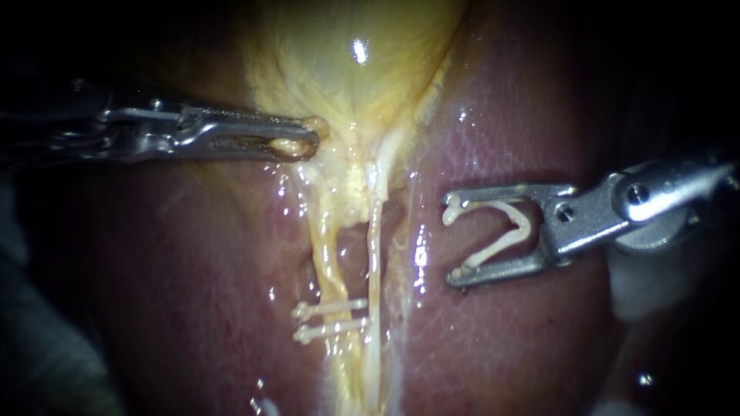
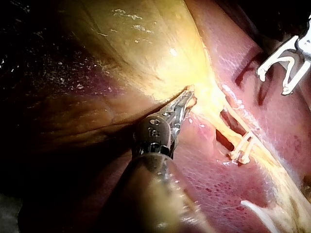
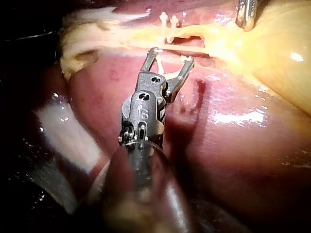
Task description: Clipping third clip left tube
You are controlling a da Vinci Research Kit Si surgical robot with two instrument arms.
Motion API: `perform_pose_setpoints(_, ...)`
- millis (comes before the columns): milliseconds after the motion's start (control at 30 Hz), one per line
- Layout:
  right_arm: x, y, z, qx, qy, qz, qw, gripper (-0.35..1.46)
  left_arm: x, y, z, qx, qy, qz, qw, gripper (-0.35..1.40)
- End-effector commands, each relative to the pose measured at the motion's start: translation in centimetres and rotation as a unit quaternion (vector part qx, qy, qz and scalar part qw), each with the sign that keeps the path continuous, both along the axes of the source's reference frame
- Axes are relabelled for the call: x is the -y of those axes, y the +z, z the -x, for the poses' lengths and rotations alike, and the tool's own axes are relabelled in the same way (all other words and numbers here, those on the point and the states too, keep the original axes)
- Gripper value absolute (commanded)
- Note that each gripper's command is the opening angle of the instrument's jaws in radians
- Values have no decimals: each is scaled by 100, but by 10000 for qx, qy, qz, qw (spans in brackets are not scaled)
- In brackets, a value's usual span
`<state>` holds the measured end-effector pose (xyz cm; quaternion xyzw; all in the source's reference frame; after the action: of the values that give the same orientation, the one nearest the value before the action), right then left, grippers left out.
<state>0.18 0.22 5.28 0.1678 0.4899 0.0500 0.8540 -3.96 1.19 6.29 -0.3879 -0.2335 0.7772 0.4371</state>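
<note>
Closest to the endoscope is the right instrument (image 1: 456, 239), its shaft slanting in from the right edge over the liver (image 1: 509, 354). Its jaws stand wide apart, and a white loaded clip (image 1: 525, 226) sits between them. One leg of the clip lies along each jaw and the hinge is tucked back towards the wrist. The mouth of the clip faces the tubes but touches neither. It hangs above bare liver, off to the right-tube side.

Across from it, the left instrument (image 1: 308, 142) reaches in from the left. Its jaws are closed on a fold of pale yellow tissue at the narrow lower end of the gallbladder (image 1: 347, 69), and a small knob of that tissue bulges past the tips.

From that narrow end two pale strands run down the middle of the field. The left tube (image 1: 330, 262) is the broader, yellower one, and the right tube (image 1: 375, 254) is a thin whitish cord just beside it. A dark window of liver shows between them.

Lower down, two clips (image 1: 331, 319) lie across the left tube, close together and roughly parallel. Their far ends reach the right tube, and I cannot tell whether they enclose it. The stretch of left tube between these clips and the gallbladder is bare, roughly level with the open clip and well apart from it.
</note>
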Motion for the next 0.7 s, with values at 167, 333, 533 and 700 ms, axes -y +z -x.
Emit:
perform_pose_setpoints(167, 0, 0, 0, 2, 3, -1, 10000, 50, -1, -21, -10, 26, 21, -47, 10000, -35)
perform_pose_setpoints(333, 0, 0, 0, 2, 3, -1, 10000, 50, -2, -47, -28, 34, 21, -76, 10000, -35)
perform_pose_setpoints(533, 0, 0, 0, 3, 4, -1, 10000, 50, -7, -73, -40, -4, -64, -64, 10000, -35)
perform_pose_setpoints(700, -1, 1, -6, 11, 17, 0, 10000, 50, -6, -72, -38, 4, -93, -82, 9999, -35)
